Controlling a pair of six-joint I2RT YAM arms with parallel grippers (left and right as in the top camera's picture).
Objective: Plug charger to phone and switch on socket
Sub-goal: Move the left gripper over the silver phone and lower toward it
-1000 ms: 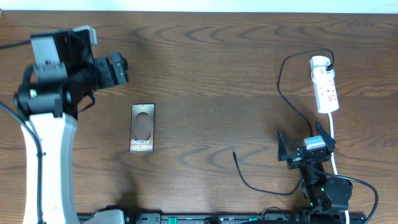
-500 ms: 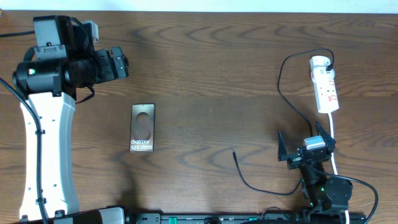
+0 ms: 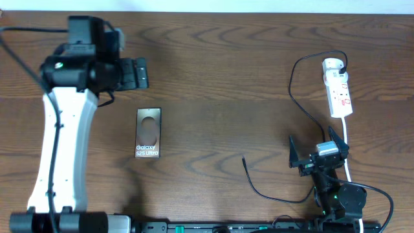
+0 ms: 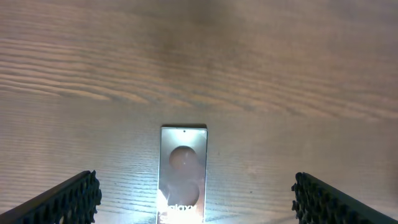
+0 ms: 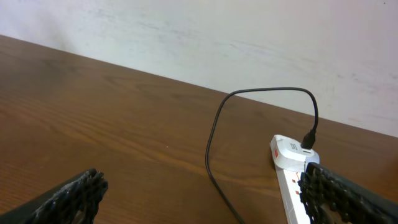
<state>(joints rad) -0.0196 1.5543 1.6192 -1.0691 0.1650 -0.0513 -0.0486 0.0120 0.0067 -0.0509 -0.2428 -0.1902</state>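
Phone (image 4: 183,171) btm cut off in L-wrist view, whole overhead; left gripper (image 3: 142,72), right gripper (image 3: 315,144) both spread, empty.

Overhead view: straight down from far off, most of the tabletop (image 3: 226,65) in frame. Left wrist view: nearer, tilted steeply down at the wood, phone (image 4: 183,171) low centre; overhead shares that phone. Right wrist view: low, near level, facing across the tabletop to a pale wall (image 5: 249,37); shares the socket (image 5: 286,152) and charger (image 5: 210,146) with overhead.
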